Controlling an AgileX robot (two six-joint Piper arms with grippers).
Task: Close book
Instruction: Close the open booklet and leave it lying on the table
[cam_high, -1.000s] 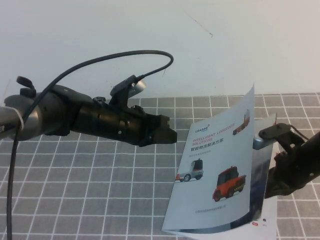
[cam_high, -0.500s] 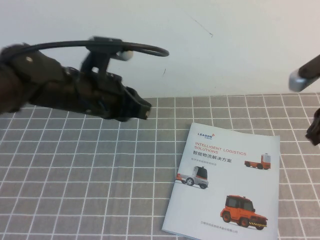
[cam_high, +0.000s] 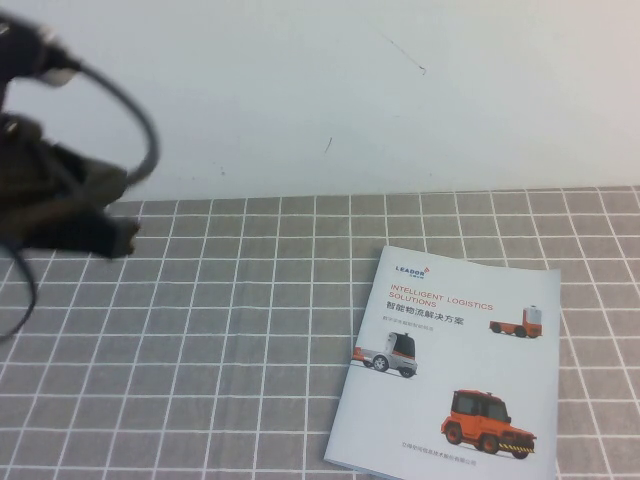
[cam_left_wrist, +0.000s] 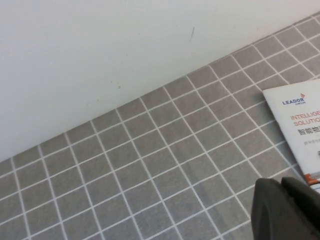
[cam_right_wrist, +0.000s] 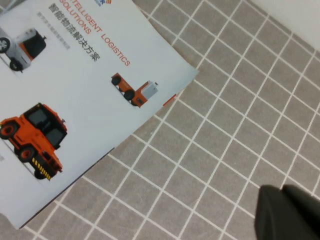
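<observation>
The book (cam_high: 455, 365) lies closed and flat on the grey checked cloth at the right, its white cover with orange vehicle pictures facing up. The left wrist view shows only a corner of the book (cam_left_wrist: 300, 120), while the right wrist view takes in most of the cover of the book (cam_right_wrist: 70, 95). My left gripper (cam_high: 122, 234) hangs blurred at the far left, well away from the book, and its dark fingers (cam_left_wrist: 287, 210) are shut with nothing in them. My right gripper (cam_right_wrist: 282, 189) is outside the high view. It hovers above bare cloth beside the book, shut and empty.
A grey cloth with a white grid (cam_high: 220, 340) covers the table up to a white wall (cam_high: 320, 90) at the back. The left arm's black cable (cam_high: 140, 120) loops above the far left.
The raised cover has dropped and the book now lies closed. My left arm has swung back to the far left. My right arm has withdrawn out of the high view.
</observation>
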